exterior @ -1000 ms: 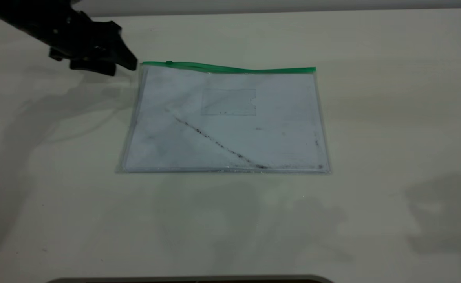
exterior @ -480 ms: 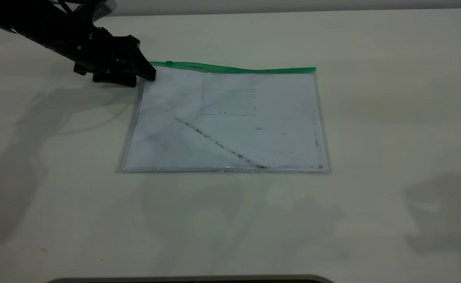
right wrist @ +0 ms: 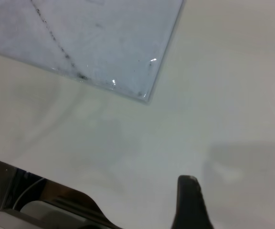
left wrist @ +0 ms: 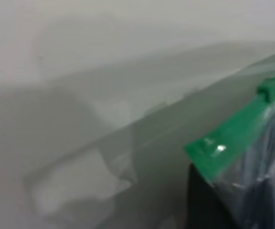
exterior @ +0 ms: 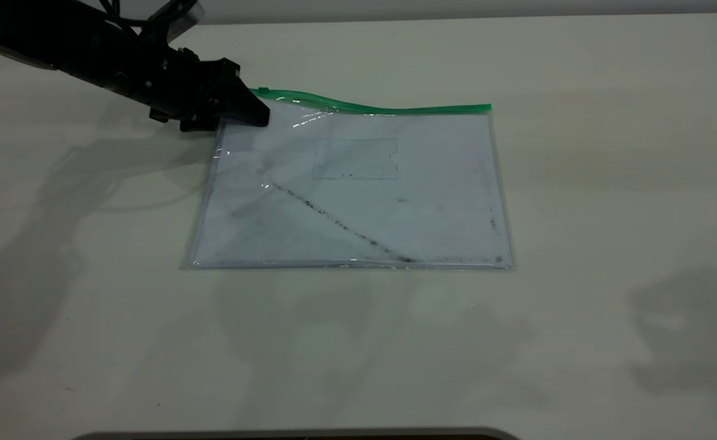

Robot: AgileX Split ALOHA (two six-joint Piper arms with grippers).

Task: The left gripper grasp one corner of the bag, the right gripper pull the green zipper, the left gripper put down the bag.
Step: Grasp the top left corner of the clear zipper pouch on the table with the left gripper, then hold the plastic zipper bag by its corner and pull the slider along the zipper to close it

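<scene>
The left gripper (exterior: 254, 115) is closing on the bag (exterior: 358, 195) at its green zipper (exterior: 371, 109) corner (edge lifted); right gripper (right wrist: 190, 200) unclear

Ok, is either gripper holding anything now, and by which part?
The left gripper is still closing on the clear plastic bag at its far left corner, by the end of the green zipper strip, lifting it slightly. The right gripper holds nothing.

Even, bright overhead light; soft shadows on table (exterior: 578, 183); glare on bag (exterior: 358, 195); left wrist view v. blurry.
</scene>
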